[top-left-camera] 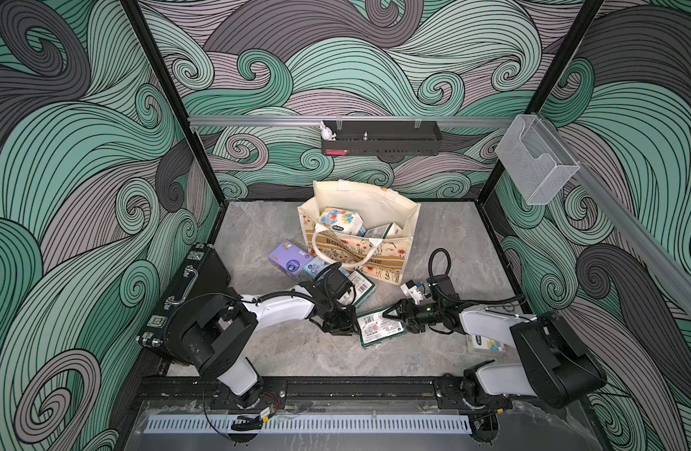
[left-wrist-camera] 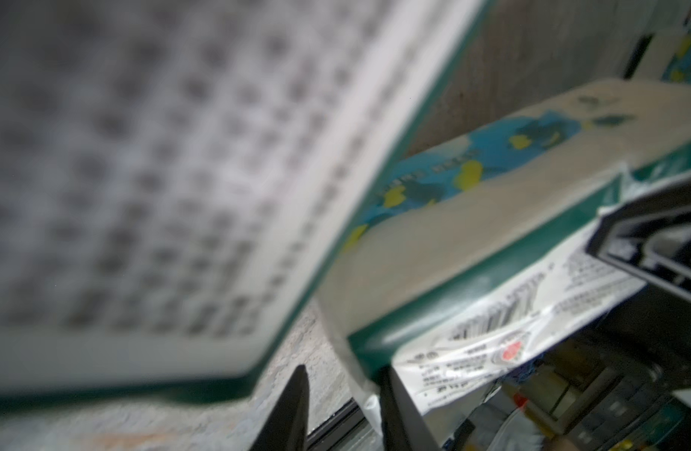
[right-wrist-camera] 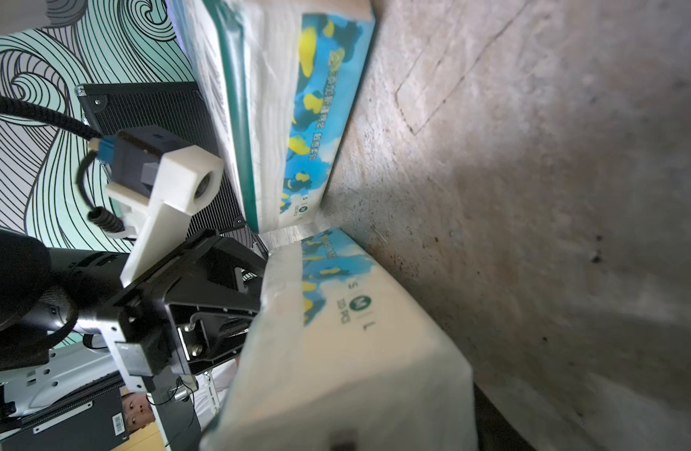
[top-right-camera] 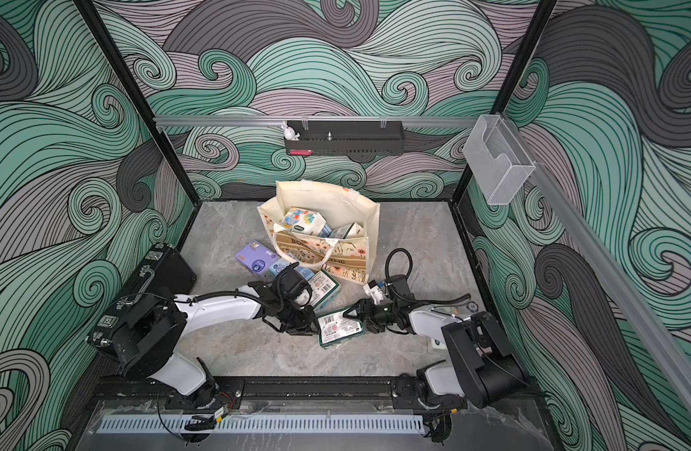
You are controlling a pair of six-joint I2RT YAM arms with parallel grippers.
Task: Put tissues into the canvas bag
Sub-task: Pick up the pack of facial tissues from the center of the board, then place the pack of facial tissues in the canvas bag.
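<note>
Now: green-white pack (top-left-camera: 377, 332), barcode label up, blue-yellow print on side, right gripper still closing at its edge; left gripper (left-wrist-camera: 344, 371) jaws apart alongside.

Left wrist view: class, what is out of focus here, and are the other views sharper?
Left wrist view: the nearest pack badly blurred, print unreadable; right wrist view: size lettering on the white pack reads clearly; both top views: sharp, evenly lit.
</note>
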